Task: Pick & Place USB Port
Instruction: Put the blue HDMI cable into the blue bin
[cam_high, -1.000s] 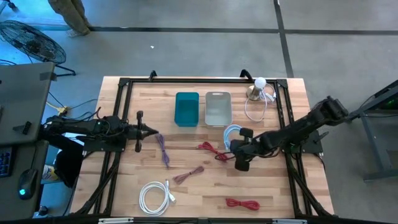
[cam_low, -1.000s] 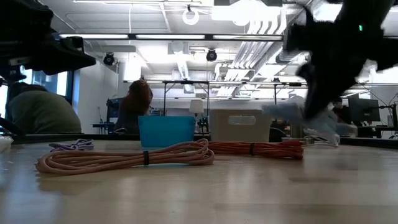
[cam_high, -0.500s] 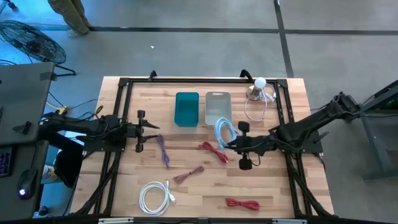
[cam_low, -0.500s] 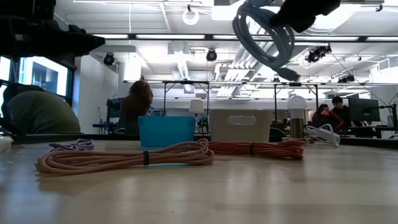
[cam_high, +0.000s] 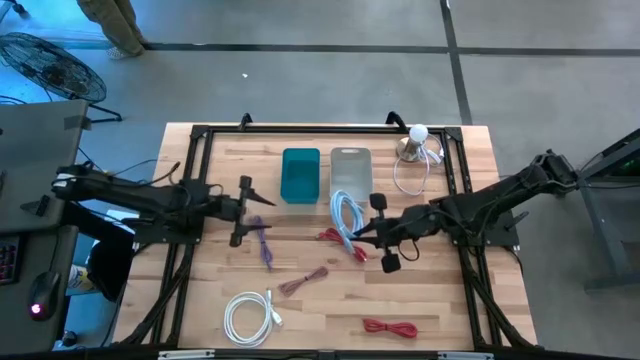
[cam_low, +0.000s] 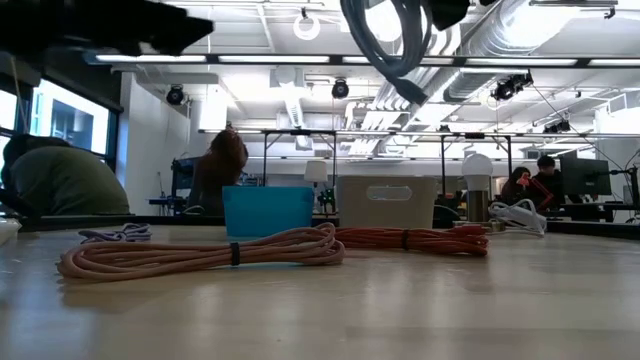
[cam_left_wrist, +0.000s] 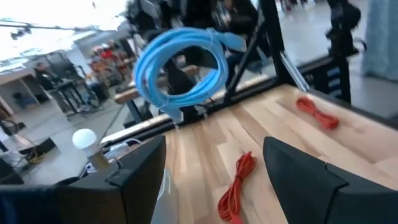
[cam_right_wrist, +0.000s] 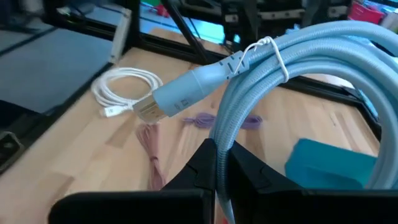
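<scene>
From above, the right gripper (cam_high: 366, 228) pinches a coiled light-blue USB cable (cam_high: 345, 218) lifted over the middle of the wooden table (cam_high: 440, 310), just near of the grey rectangular bin (cam_high: 350, 174), with the teal bin (cam_high: 300, 174) to its left. The left gripper (cam_high: 248, 208) hovers left of centre over a purple bundled cable (cam_high: 262, 240), fingers spread.

At table height, the blue coil (cam_low: 388, 42) hangs high above a pink bundled cable (cam_low: 200, 252) and a red one (cam_low: 410, 239).

The left wrist shows the coil (cam_left_wrist: 181, 67) in the air beyond its parted fingers (cam_left_wrist: 298, 174).

The right wrist shows its fingers (cam_right_wrist: 205, 163) pressed on the coil (cam_right_wrist: 261, 99), its metal plug (cam_right_wrist: 148, 109) pointing towards a white coiled cable (cam_right_wrist: 124, 88).
</scene>
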